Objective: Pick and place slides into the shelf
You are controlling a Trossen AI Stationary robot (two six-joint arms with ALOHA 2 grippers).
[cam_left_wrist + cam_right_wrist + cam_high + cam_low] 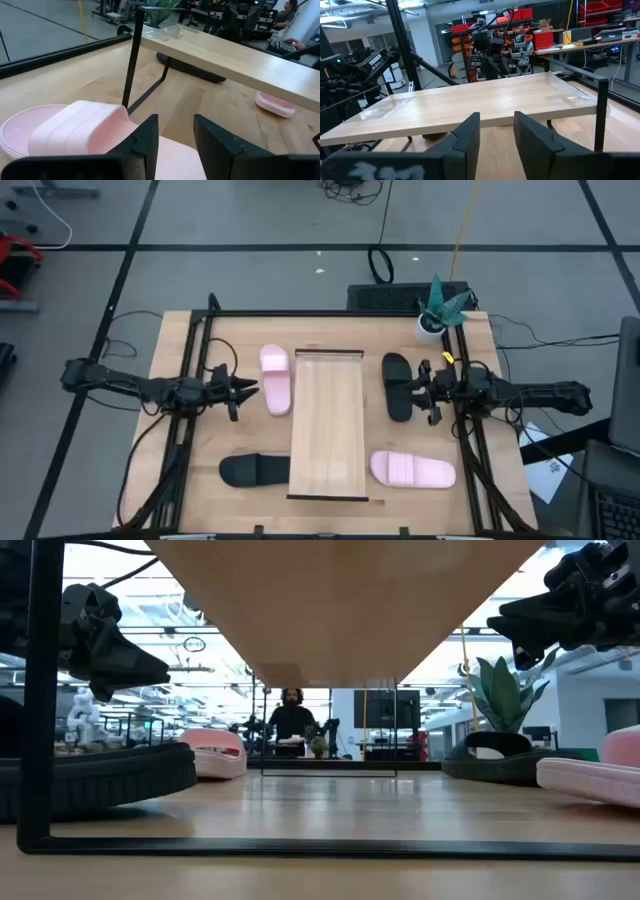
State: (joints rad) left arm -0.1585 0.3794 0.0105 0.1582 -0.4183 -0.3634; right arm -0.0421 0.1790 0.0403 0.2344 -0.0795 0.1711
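The shelf (327, 425), a long pale wood board on thin dark legs, stands in the table's middle. A pink slide (275, 378) lies sole-down left of it toward the far end, and a black slide (255, 470) left near. On the right lie a black slide (397, 385) far and a pink slide (413, 470) near. My left gripper (248, 390) hovers open at the left pink slide's outer side, its fingers (150, 135) above the sole beside the strap (75, 127). My right gripper (412, 390) hangs open over the right black slide (500, 755), level with the shelf top (480, 107).
A potted plant (440, 305) stands at the table's far right corner, with a dark flat device (390, 298) beside it. Black frame rails (190, 430) run along the table's left and right sides. A person (291, 720) sits beyond the far edge.
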